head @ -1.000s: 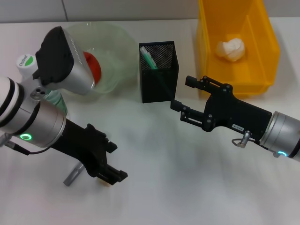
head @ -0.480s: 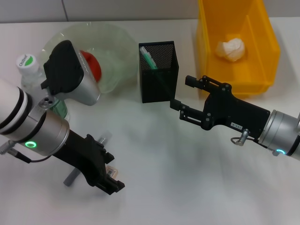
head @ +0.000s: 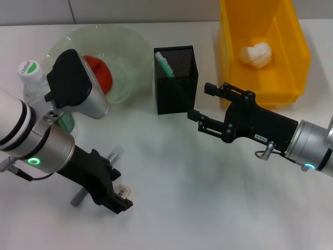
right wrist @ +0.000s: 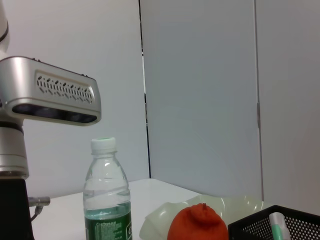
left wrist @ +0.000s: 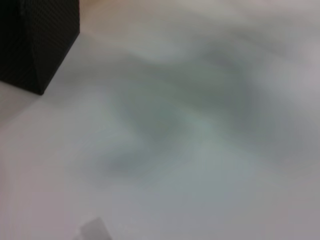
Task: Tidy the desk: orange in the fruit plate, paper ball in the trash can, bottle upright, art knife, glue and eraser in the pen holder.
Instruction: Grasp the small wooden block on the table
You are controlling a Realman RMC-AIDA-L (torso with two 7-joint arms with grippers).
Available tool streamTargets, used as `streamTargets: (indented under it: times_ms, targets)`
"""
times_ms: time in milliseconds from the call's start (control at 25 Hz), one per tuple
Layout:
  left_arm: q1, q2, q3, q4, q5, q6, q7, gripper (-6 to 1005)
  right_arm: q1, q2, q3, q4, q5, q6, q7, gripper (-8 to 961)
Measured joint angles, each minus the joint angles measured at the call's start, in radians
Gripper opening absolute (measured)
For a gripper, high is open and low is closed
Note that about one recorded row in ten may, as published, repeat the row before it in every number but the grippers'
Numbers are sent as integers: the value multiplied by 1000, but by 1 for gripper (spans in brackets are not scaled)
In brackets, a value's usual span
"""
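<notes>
Left gripper (head: 117, 197) hovers open beside the eraser (head: 123, 189) low over the desk (head: 208, 208), pen holder (head: 175, 79) next; right gripper (head: 200, 107) idles, open and empty.

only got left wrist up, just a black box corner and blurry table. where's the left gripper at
observer: In the head view the left gripper is low over the table, on its near left part, right beside the eraser.
operator: knife anywhere near it
observer: A grey art knife lies on the table under that arm, partly hidden by it.
operator: bottle up yet
observer: Yes, the bottle stands upright beside the fruit plate.
</notes>
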Motion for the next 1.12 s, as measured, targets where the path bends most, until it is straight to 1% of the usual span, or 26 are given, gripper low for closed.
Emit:
streamTargets:
  times_ms: [360,520,600,640,760,1120]
  targets:
    - [-1,0,10,3,15,10,-11,720,2,0,0,3,0,3,1,729]
    - [-41,-1,27,8,29,53,-49,717,3,0,0,2,0,3,1,729]
    - [-42,-1,31,8,31,53,-51,715,3,0,0,2,0,5,1,729]
    - [-48,-3,61,9,56,44,-66,714,3,0,0,3,0,9,1,729]
    - [-50,-4,72,9,66,38,-69,711,3,0,0,3,0,10,1,729]
    - [-49,-5,77,4,68,15,-71,703,0,0,0,3,0,12,1,730]
